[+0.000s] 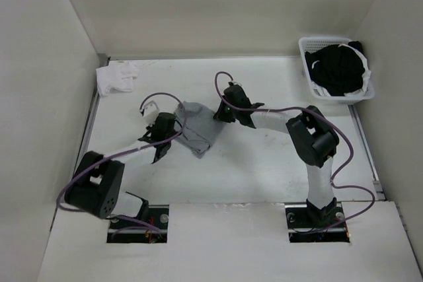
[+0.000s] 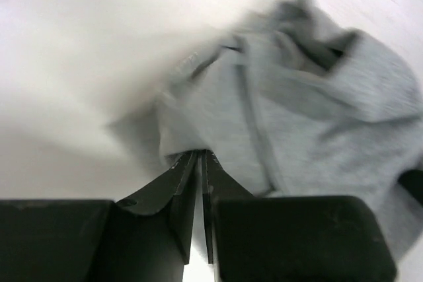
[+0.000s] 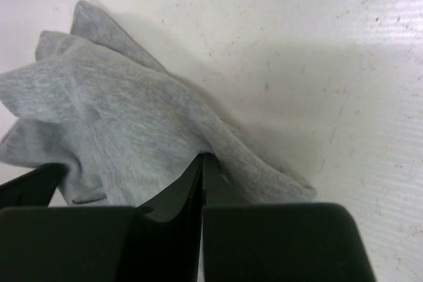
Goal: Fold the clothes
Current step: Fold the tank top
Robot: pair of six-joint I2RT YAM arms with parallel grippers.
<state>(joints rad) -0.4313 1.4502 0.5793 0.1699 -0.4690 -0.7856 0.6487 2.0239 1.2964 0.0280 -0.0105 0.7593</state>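
The clothes are a light grey top, bunched into a crumpled heap in the middle of the table between my two arms. My left gripper is at its left edge, starting to open at a fold of the grey fabric; in the left wrist view my left gripper has the cloth at the fingertips. My right gripper is at the heap's upper right side, shut on the clothes, and the right wrist view shows my right gripper with its tips buried under a fold.
A small white cloth lies crumpled at the back left corner. A white basket at the back right holds a black garment with white trim. White walls enclose the table on three sides.
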